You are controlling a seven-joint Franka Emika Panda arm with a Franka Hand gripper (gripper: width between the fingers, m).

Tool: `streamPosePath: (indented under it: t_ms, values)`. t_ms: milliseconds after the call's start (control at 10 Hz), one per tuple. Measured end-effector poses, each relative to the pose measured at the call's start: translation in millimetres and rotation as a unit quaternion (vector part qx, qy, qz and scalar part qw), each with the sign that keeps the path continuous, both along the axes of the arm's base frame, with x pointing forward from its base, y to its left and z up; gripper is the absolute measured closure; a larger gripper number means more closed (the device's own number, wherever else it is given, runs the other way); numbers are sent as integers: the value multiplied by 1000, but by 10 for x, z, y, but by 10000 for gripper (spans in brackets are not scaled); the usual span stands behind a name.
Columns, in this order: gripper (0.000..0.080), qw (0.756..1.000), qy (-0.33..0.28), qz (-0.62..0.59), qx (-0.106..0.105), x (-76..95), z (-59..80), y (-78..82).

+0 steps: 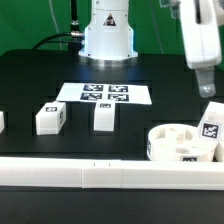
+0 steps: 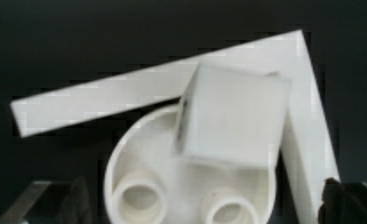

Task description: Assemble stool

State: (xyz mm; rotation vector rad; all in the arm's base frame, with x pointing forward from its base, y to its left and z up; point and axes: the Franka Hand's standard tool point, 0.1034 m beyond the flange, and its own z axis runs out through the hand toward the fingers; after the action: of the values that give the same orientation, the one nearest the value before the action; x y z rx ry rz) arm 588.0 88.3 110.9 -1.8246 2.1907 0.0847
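Observation:
The round white seat [image 1: 178, 145] lies at the exterior view's right, next to the front rail. One blocky white leg [image 1: 211, 122] with a tag stands in it, tilted. In the wrist view the seat [image 2: 162, 160] shows two round holes and the leg [image 2: 233, 115] rises from it. Three more legs lie loose: one [image 1: 103, 118] in front of the marker board, one [image 1: 50, 117] to its left, and one [image 1: 1, 122] at the left edge. My gripper [image 1: 205, 85] hangs above the seat and leg, open and empty. Its dark fingers [image 2: 48, 200] stand wide apart at the edges of the wrist view.
The marker board [image 1: 105, 93] lies in the middle, in front of the robot base [image 1: 107, 35]. A long white rail [image 1: 90, 176] runs along the front. In the wrist view two rails [image 2: 144, 85] meet in a corner beside the seat.

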Motion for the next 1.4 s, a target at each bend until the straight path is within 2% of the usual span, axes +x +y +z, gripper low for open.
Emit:
streamPosePath:
  t_ms: [200,400,500,600,700,800,1200,1300,1400]
  values:
    - [151,999,-19,31,-17,23,6,-264]
    - [151,999,-18,35,-17,16,1,-218]
    - [151,996,-24,77,-31,-2,-35,-217]
    - [151,978,-22,199,-63,-88,-193,-183]
    - [151,953,-8,292,-79,-66,-192,-200]
    - [151,935,-15,342,-89,0,-154,-221]
    - [151,881,-36,461,-102,-14,-177,-224]
    - [151,847,-46,518,-111,-12,-183,-257]
    - [151,779,-57,610,-133,2,-213,-385]
